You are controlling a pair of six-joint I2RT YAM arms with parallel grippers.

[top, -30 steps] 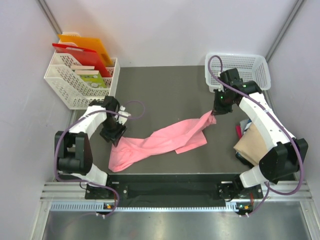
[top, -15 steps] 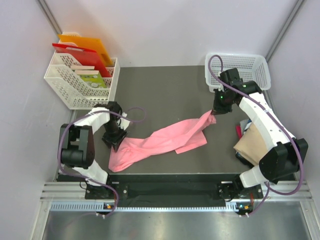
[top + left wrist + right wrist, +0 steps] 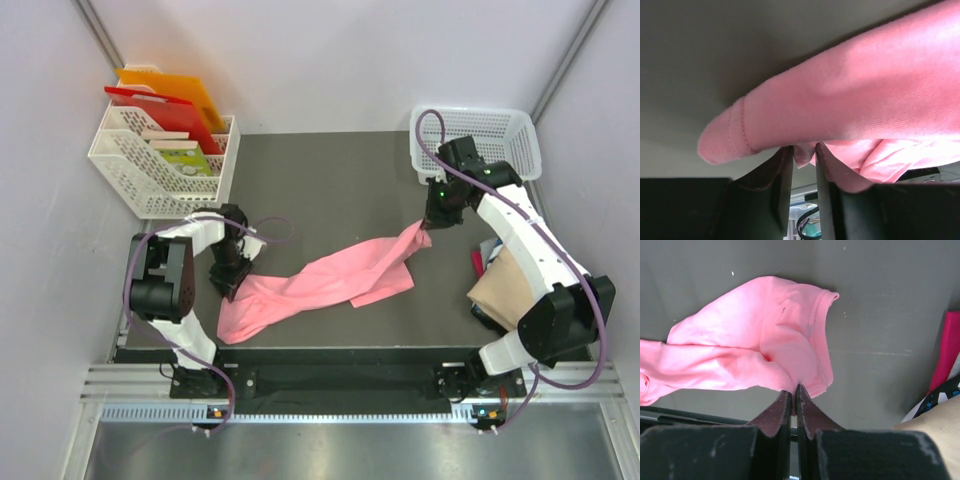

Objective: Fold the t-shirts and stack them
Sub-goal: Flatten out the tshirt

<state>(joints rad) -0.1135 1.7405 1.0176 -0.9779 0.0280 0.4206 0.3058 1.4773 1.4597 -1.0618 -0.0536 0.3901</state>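
Note:
A salmon-pink t-shirt (image 3: pixel 330 280) lies crumpled and stretched across the dark table (image 3: pixel 330 180). My right gripper (image 3: pixel 425 228) is shut on its upper right corner; in the right wrist view the fingertips (image 3: pixel 794 390) pinch the cloth (image 3: pixel 765 340) tight. My left gripper (image 3: pixel 232 283) sits at the shirt's left end. In the left wrist view its jaws (image 3: pixel 804 155) stand a little apart, and a small fold of the pink cloth (image 3: pixel 850 100) hangs between them. A folded tan-beige t-shirt (image 3: pixel 505 285) lies at the right on a red one (image 3: pixel 478 262) and a dark one.
An empty white mesh basket (image 3: pixel 480 135) stands at the back right. Another white basket (image 3: pixel 150 170) with red and orange folders sits at the back left. Grey walls close both sides. A metal rail (image 3: pixel 330 385) runs along the near edge.
My left gripper has come down and in onto the left end of the pink shirt, and its jaws have narrowed around a fold. The right arm holds still.

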